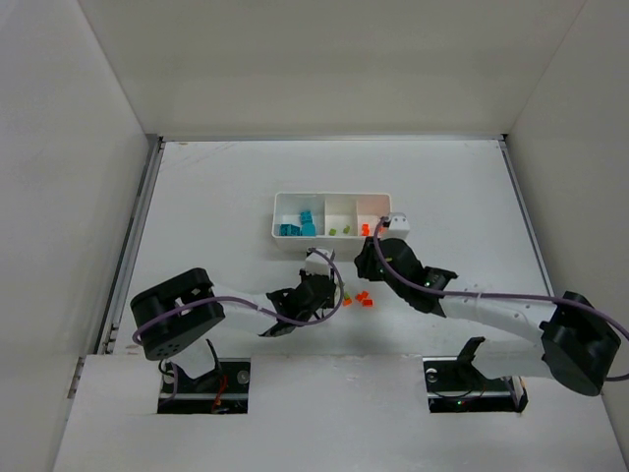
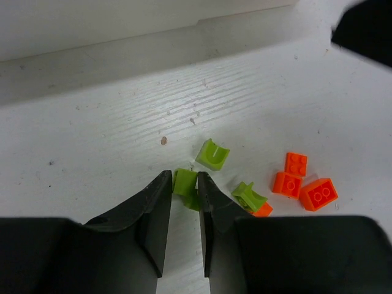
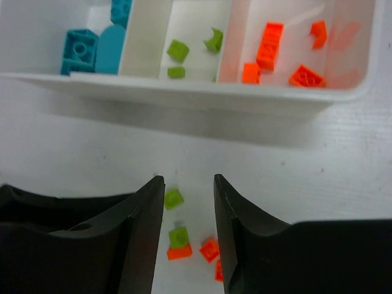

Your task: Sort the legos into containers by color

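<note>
We log: left gripper (image 2: 183, 177), fingers pinching a lime brick (image 2: 185, 184). Right gripper (image 3: 188, 184), fingers spread, nothing between them. White tray (image 3: 184, 92) at its 12 o'clock, contents running teal, lime, orange from 9 to 3 o'clock. Loose orange bricks (image 2: 303, 184) on the table (image 2: 110, 135), 3 o'clock of the pinched brick.

My top external view looks down from above and behind the arm bases. It stands far enough back to take in the whole table (image 1: 216, 187) and the tray (image 1: 332, 195).

My right wrist view sits close over the table on the near side of the tray. It faces the tray past the right gripper (image 3: 188, 180), and all three compartments show.

My left wrist view is closer still, low over the table. It looks past the left gripper (image 2: 184, 177).

All three views share the loose legos (image 1: 361, 296) lying on the near side of the tray.
</note>
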{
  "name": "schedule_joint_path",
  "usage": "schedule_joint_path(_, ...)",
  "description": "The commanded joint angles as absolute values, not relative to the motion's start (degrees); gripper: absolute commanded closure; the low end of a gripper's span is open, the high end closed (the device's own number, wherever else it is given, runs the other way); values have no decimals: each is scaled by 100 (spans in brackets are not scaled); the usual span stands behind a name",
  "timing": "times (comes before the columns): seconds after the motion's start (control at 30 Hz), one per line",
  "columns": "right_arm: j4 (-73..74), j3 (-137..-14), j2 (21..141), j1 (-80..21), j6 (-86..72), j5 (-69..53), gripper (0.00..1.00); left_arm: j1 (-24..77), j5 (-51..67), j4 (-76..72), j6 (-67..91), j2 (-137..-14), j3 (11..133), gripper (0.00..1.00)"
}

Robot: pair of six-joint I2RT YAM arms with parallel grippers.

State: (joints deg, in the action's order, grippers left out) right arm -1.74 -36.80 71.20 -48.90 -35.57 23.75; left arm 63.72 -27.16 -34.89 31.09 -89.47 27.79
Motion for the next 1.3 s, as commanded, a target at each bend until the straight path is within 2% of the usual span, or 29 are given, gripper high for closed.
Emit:
schedule_joint_path(0.0,-159,-3262,6768,-5023,-3981,2584,57,6350,-2637,-3472,3032,-8982,2900,82)
schedule_joint_path(0.27,88,-2698,6285,-5225,-4394,2654,57,6368,-2584,-3445,3015,-8737,2900,87)
schedule_joint_path(0.8,536,-2628,5994,-5690,-4614,2733,57,5946,-2575,-2944,2734,-7612,3216,87)
schedule_joint_path(1.07,659,-2567,5845,-5857,-4684,2777,57,5507,-2487,-3041,2242,-7786,4130,87)
schedule_joint_path(1.27,598,-2496,5941,-6007,-4816,2821,57,5146,-2382,-3164,1987,-8532,4885,87)
